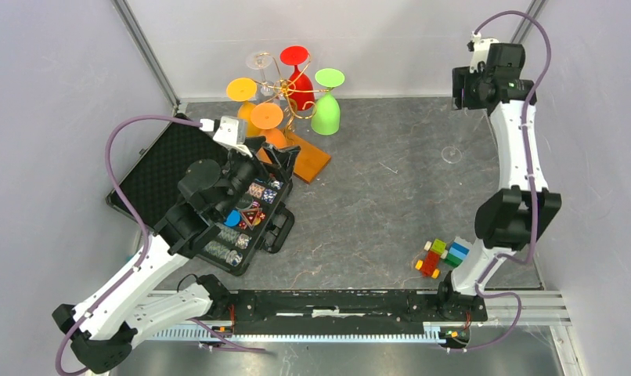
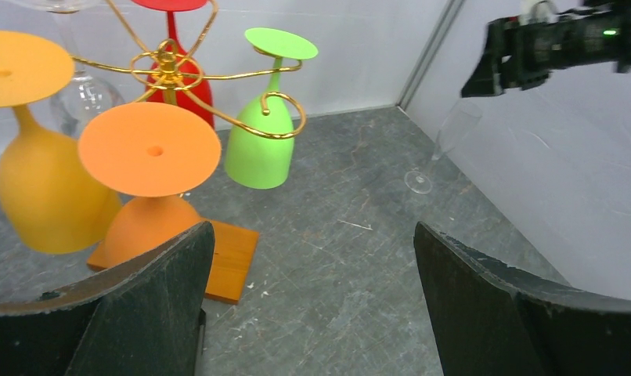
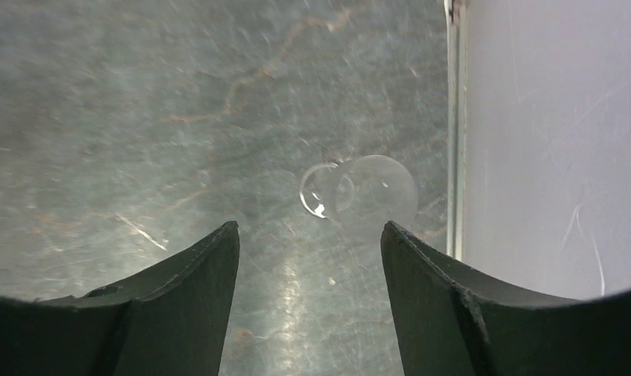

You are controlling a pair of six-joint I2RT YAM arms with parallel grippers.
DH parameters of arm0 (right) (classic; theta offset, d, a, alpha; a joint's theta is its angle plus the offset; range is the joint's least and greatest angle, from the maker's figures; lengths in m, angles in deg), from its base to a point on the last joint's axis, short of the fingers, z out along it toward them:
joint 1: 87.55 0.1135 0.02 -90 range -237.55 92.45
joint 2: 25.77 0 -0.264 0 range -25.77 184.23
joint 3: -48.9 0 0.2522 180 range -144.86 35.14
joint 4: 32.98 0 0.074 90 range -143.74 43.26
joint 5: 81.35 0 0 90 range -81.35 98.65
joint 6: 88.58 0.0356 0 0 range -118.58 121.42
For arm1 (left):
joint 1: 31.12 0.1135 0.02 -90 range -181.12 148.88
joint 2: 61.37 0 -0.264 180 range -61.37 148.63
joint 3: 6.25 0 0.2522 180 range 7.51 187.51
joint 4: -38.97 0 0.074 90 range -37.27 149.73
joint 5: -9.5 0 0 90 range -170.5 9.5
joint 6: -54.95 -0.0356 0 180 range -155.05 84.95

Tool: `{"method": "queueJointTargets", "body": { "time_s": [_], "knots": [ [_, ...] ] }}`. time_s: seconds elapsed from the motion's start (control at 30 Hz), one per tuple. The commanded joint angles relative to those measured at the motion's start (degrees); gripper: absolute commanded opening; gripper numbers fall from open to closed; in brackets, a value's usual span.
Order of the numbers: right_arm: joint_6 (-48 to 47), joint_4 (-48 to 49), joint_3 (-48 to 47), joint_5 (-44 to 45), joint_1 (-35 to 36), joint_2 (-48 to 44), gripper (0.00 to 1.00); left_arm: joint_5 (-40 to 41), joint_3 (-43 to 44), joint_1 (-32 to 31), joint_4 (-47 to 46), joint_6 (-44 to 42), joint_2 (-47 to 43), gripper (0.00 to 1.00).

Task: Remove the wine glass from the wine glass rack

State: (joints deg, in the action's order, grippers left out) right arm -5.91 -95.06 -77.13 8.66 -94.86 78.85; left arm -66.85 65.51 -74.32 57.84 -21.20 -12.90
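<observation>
Right wrist | right pincer jaws parted, gripping nothing | wine glass standing just below it | risk: a finger clips the rim on withdrawal, toppling it

Lab-type robot test cell. Plain white panel walls box in a grey marbled surface; aluminium corner post at 11 o'clock. Left arm and right arm bolted to a slotted rail at 6 o'clock. Props: wine glass rack at 11, toy blocks at 4. Probably a data-collection rig.
</observation>
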Motion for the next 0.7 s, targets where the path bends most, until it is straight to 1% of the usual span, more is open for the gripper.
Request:
{"method": "queueJointTargets", "body": {
  "time_s": [0.0, 0.07, 0.1, 0.17, 0.2, 0.27, 0.37, 0.43, 0.57, 0.67],
  "knots": [
    [4.9, 10.4, 6.8, -9.8, -0.2, -10.5, 0.69, 6.5, 4.3, 0.8, 4.0, 2.7, 0.3, 1.0],
    [9.7, 17.8, 15.7, -14.7, -0.1, -16.1, 0.65, 6.7, 6.7, 1.8, 6.1, 6.7, 1.5, 1.0],
    [12.4, 23.4, 20.8, -17.0, 0.1, -20.0, 0.64, 6.0, 7.8, 2.5, 6.6, 8.2, 2.0, 1.0],
    [18.1, 33.7, 33.1, -21.5, 0.9, -27.0, 0.64, 3.4, 10.0, 4.6, 7.7, 11.0, 3.6, 1.0],
    [20.7, 37.8, 37.6, -23.1, 1.3, -29.9, 0.64, 2.2, 11.3, 6.0, 8.8, 13.2, 4.3, 1.0],
    [25.6, 44.7, 45.0, -26.1, 1.8, -34.9, 0.64, -2.8, 12.8, 10.1, 9.4, 17.5, 5.4, 0.98],
    [30.7, 49.6, 51.9, -27.9, 2.4, -40.5, 0.64, -12.8, 11.6, 16.9, 6.2, 23.7, 6.3, 0.96],
    [33.4, 52.4, 56.0, -29.2, 3.0, -43.7, 0.64, -16.8, 10.3, 20.4, 4.6, 26.8, 6.9, 0.94],
    [38.2, 57.1, 63.4, -31.6, 4.5, -48.8, 0.64, -17.9, 8.4, 24.3, 3.7, 29.6, 7.2, 0.91],
    [39.9, 58.7, 67.3, -32.6, 5.4, -51.8, 0.64, -16.2, 6.9, 24.9, 2.8, 29.8, 6.6, 0.85]
  ]
}}
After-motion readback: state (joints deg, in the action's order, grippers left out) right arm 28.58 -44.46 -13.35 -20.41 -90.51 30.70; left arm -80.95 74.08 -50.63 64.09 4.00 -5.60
